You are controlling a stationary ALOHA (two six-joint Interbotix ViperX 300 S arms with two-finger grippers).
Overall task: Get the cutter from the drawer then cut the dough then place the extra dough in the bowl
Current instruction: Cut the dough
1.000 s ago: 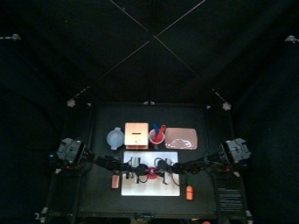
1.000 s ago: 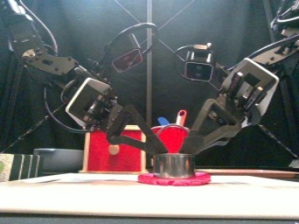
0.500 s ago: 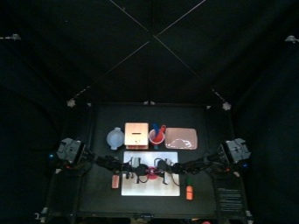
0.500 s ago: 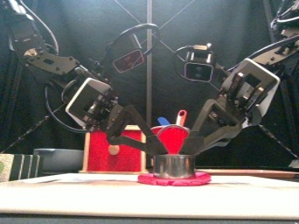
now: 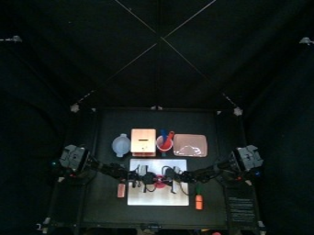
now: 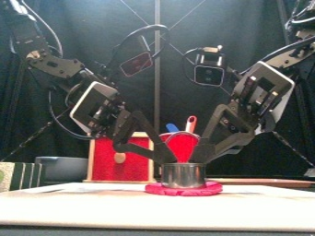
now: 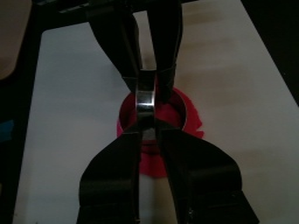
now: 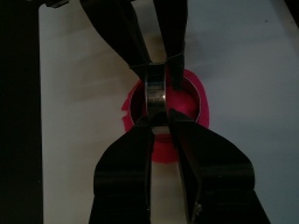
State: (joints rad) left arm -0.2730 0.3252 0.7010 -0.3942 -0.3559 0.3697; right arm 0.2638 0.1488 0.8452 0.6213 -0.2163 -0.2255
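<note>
The round metal cutter (image 6: 182,174) stands on the flat pink-red dough (image 6: 185,188), which lies on the white cutting board (image 5: 159,195). My left gripper (image 6: 155,167) comes down from the left and is shut on the cutter's left side. My right gripper (image 6: 211,166) mirrors it from the right, also shut on the cutter. In the left wrist view my own gripper (image 7: 145,129) pinches the cutter's metal (image 7: 142,96) over the dough (image 7: 176,144). In the right wrist view my right gripper (image 8: 162,122) pinches the cutter (image 8: 159,92).
Behind the board stand the wooden box (image 5: 143,142) with its red drawer front (image 6: 120,149), the blue-grey bowl (image 5: 120,144), the red cup (image 6: 180,143) with toy knives and the pink tray (image 5: 192,144). A small orange thing (image 5: 120,190) lies left of the board and another (image 5: 196,199) right of it.
</note>
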